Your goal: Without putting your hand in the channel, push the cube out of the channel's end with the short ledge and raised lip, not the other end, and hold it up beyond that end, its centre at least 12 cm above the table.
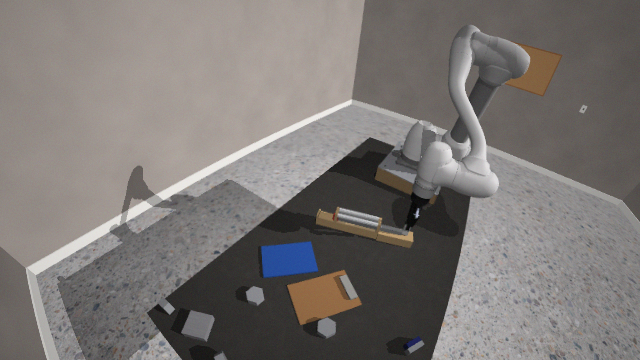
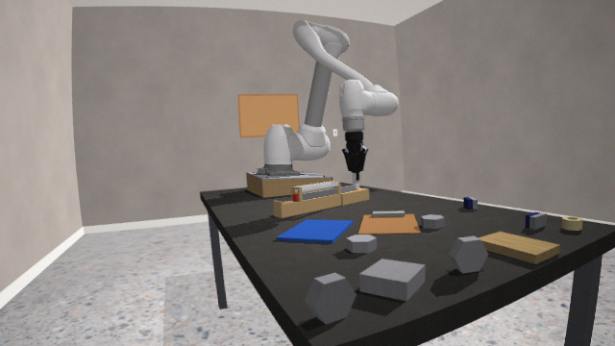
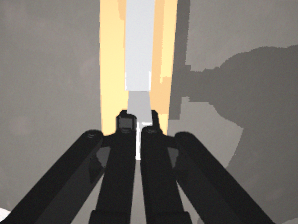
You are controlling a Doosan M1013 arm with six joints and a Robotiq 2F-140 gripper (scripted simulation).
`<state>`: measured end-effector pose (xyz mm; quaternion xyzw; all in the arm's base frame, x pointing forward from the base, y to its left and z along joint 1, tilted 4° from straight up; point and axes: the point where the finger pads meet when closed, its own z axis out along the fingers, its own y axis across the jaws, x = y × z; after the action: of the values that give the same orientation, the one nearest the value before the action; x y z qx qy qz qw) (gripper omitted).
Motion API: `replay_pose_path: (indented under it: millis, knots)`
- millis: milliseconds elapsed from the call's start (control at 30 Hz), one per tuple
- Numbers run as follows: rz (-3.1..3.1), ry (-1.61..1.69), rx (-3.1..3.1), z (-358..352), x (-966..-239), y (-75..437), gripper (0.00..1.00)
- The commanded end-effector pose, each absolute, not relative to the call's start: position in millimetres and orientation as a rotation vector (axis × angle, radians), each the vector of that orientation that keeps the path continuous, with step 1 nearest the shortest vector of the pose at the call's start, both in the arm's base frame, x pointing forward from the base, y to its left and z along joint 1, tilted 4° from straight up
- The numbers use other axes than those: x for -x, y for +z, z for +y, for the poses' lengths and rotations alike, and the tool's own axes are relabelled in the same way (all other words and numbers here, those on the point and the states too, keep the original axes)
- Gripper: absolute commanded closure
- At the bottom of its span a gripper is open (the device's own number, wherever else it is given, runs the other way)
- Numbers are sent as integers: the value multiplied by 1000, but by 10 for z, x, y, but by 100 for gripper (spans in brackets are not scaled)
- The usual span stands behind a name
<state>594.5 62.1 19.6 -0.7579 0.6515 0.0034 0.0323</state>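
The channel (image 1: 363, 230) is a long wooden trough with grey rails, lying across the black table; it also shows in the exterior view (image 2: 319, 197) and runs up the middle of the wrist view (image 3: 140, 30). The small red cube (image 2: 295, 196) sits at the channel's end far from my arm, barely visible in the top view (image 1: 333, 216). My gripper (image 1: 411, 227) (image 2: 356, 182) points straight down over the opposite end of the channel, its tips just above the wood. The fingers are shut (image 3: 139, 123) and I see nothing held between them.
A blue mat (image 1: 288, 259) and an orange mat (image 1: 322, 296) with a grey bar lie in front of the channel. Grey hexagonal blocks (image 2: 361, 243) and a grey box (image 2: 391, 279) stand nearer the table's front. A wooden plank (image 2: 520, 246) and tape roll (image 2: 572, 223) lie at the right.
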Motion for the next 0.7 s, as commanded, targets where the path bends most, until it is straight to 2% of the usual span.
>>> replay_pose_path:
  millis: [0,667]
  knots:
    - [2006,7,2327,567,-5963,181,100]
    - [2006,7,2327,410,-5988,173,100]
